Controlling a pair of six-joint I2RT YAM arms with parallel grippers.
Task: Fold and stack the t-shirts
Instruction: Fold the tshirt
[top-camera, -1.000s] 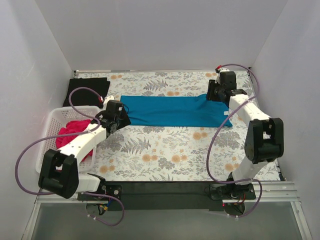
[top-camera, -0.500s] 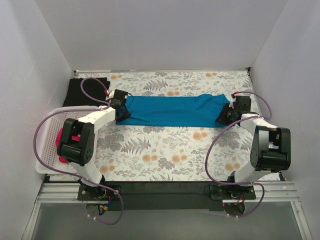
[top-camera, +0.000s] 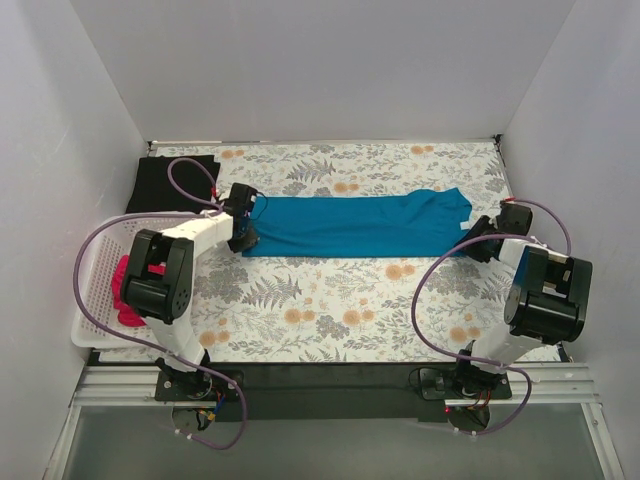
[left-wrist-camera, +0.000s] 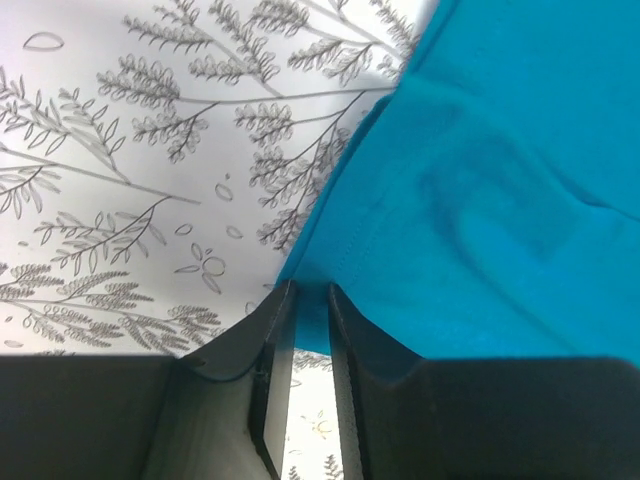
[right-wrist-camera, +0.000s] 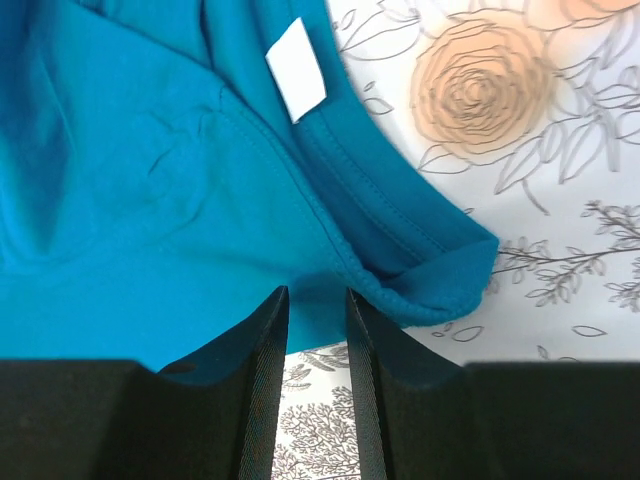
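Teal t-shirt lies stretched mid-table, my left pincer part open at one end and my right pincer clenched on the other. The right wrist and overhead views show its white label. Overhead, my left arm partly hides the magenta t-shirt, seemingly in the basket.

Spread t-shirt lies right of the basket, folded t-shirt behind it, 3rd t-shirt inside

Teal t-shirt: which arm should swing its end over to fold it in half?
Right, probably. The right gripper pinches the right end of the teal t-shirt; swinging it over lands the fold by the black t-shirt, which lies near the left gripper at the other end.
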